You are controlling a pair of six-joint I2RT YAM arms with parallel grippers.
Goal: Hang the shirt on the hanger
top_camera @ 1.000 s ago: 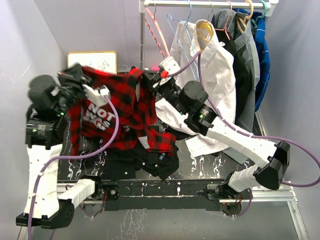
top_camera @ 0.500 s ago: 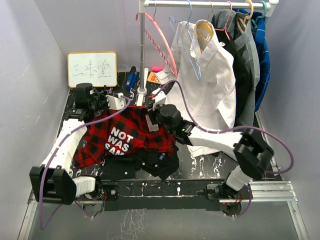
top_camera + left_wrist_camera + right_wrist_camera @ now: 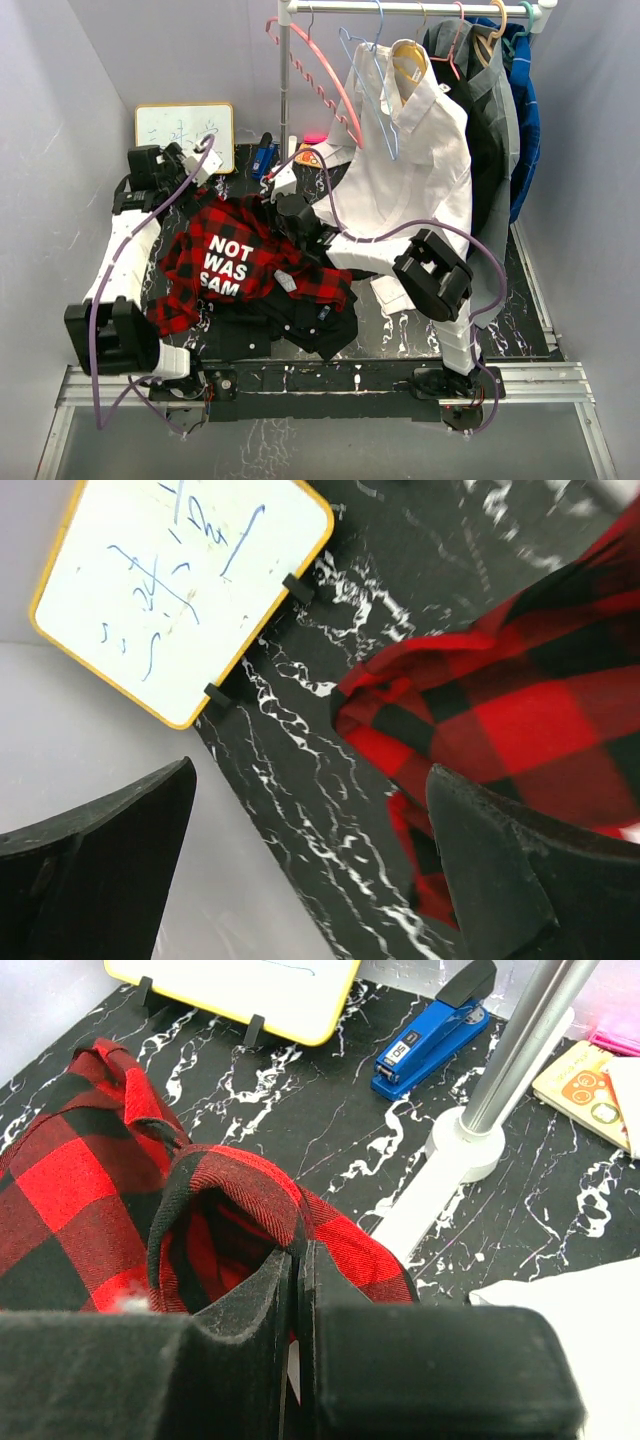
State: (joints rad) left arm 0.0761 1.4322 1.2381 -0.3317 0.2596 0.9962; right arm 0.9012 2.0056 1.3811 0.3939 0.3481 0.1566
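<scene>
At the far left of the desk (image 3: 400, 325) a small whiteboard (image 3: 182, 125) stands against the back wall. The left gripper (image 3: 312, 778) hovers just in front of it. Its jaws are spread wide and hold nothing, with bare desk showing between them. The plaid shirt (image 3: 230, 265) lies crumpled on the left half of the desk with its white letters facing up. Its near edge rests over a black shirt (image 3: 320, 325). The left jaws are near the shirt's far left edge but do not touch it.

The right gripper (image 3: 296, 1255) is at the shirt's far right edge. Its jaws are closed on a raised fold of the plaid cloth near the collar. Just beyond lie a blue stapler (image 3: 430, 1030) and the foot of the rack pole (image 3: 520, 1040).

Further right, the light-blue hanger (image 3: 345, 42) hangs by its hook from the rail (image 3: 400, 8). It is bare and well apart from the plaid shirt, and it sits beside a white shirt (image 3: 420, 170).
</scene>
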